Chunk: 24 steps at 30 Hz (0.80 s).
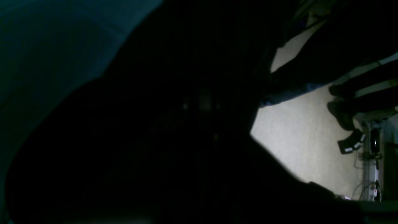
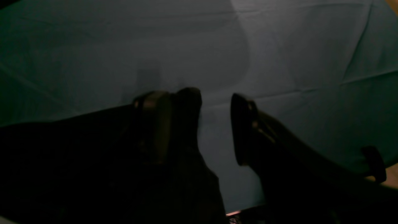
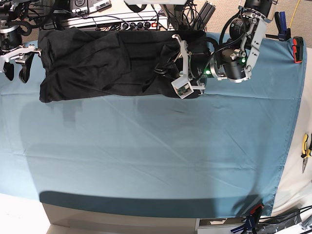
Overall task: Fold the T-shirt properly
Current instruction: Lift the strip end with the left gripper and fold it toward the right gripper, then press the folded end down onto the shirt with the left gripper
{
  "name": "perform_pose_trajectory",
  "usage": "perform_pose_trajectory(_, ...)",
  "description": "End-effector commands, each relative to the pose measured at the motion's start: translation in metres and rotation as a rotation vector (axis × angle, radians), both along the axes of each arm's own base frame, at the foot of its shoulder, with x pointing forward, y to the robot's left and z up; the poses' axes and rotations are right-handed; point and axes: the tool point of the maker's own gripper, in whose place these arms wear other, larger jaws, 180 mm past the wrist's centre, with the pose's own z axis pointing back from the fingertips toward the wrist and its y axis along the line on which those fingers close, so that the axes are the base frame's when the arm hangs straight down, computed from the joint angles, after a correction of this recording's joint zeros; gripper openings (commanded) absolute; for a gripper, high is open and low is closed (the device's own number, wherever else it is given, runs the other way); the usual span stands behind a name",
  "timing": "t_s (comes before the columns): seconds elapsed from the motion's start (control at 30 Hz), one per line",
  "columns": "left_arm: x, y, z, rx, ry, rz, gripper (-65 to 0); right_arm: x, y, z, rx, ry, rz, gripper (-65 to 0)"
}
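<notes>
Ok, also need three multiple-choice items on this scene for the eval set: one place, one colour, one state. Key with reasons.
1. Where is the yellow-handled tool in the base view?
A) on the T-shirt
B) beyond the cloth's right edge
C) at the bottom left corner

2. What colour is the tablecloth in the base view?
A) blue-teal
B) orange
C) white

3. How does the right end effector stand?
A) shut on the T-shirt
B) shut, empty
C) open

Key:
1: B. The yellow-handled tool lies at the far right of the base view, outside the cloth.
2: A. The tablecloth shows blue-teal around the black T-shirt.
3: C. The right end effector has its two fingertips well apart in its wrist view, with cloth visible between them.
</notes>
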Motion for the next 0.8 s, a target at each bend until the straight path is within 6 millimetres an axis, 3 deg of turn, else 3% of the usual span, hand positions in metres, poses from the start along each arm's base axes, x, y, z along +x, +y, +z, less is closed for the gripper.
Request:
perform_pose_trajectory(0.0,0.004,-0.005,0.016,-0.065,-0.021,0.000,-65.0,0.004,0.001,0.014,-0.025,-0.047,0.017,-33.6)
perform_pose_trajectory(0.33,0.005,-0.009,0.017,-0.067,-0.028,0.004,-65.0,0.005,0.001,0.016,-0.026,-0.056,0.018,-33.6)
perform_pose_trajectory(0.77,-0.017,-0.041,0.015,-0.069,-0.035,-0.082,-65.0,0.005,0.001,0.015,-0.026,-0.056,0.018,-33.6)
